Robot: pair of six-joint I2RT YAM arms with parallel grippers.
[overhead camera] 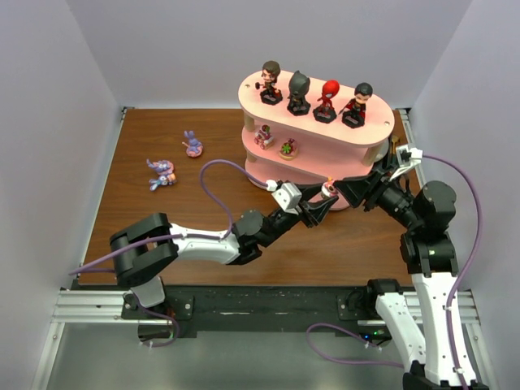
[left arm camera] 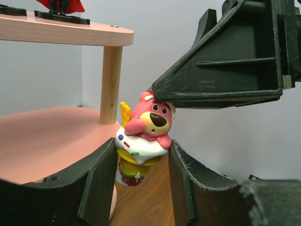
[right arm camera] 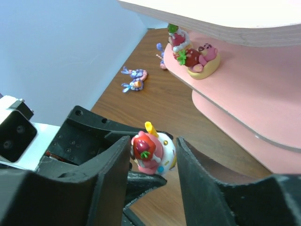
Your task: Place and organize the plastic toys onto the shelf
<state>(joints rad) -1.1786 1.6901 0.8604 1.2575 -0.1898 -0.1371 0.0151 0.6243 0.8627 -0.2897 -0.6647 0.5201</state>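
1. Left wrist view: the pink bear toy (left arm camera: 143,134) hangs above the table (left arm camera: 146,205), just beside a pink lower board of the shelf (left arm camera: 51,136).
2. The left gripper (left arm camera: 142,155) clamps its cone base.
3. The right gripper (right arm camera: 153,146) brackets the toy; I cannot tell whether it pinches.

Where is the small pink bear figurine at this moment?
In the top view the pink bear figurine sits between the left gripper and right gripper, just before the shelf's bottom board.

Pale walls (overhead camera: 203,49), brown wooden table (overhead camera: 146,130)
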